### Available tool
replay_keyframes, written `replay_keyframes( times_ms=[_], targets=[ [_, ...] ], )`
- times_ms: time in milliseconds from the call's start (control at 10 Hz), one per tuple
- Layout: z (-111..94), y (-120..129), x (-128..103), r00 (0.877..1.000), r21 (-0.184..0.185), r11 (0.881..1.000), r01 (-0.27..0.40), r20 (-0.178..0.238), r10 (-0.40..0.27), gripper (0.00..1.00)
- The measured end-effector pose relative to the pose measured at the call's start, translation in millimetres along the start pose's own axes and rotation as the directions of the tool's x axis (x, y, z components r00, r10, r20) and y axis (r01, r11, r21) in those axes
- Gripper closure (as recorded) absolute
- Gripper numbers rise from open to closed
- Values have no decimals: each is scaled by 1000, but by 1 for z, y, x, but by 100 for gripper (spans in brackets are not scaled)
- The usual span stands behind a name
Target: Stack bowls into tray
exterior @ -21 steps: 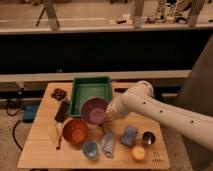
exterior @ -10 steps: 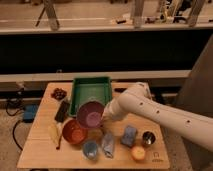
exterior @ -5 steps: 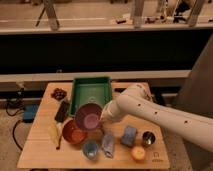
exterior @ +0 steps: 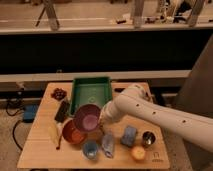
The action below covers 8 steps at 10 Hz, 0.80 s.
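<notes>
The wide dark purple bowl [exterior: 87, 119] hangs tilted above the table, just in front of the green tray [exterior: 91, 91], and overlaps the orange-red bowl [exterior: 71, 135] that sits on the table. My gripper [exterior: 103, 120], at the end of the white arm, is at the purple bowl's right rim and shut on it. The small light blue bowl [exterior: 90, 149] sits near the table's front edge. The tray holds no bowl.
A flat black bar [exterior: 62, 111] and a dark cluster [exterior: 59, 93] lie left of the tray. A yellow item [exterior: 54, 134] lies at the front left. Two grey-blue items [exterior: 108, 144] [exterior: 129, 136], a metal cup [exterior: 148, 138] and an orange fruit [exterior: 138, 153] lie at the front right.
The purple bowl has moved with my gripper from the tray's front edge towards the front left, and now hangs partly over the orange-red bowl.
</notes>
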Motion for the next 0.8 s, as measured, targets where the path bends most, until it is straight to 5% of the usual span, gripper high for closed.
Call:
replay_keyframes(
  times_ms=[800],
  targets=[
    [45, -22, -21, 990, 20, 994, 111, 87, -112, 100]
  ],
)
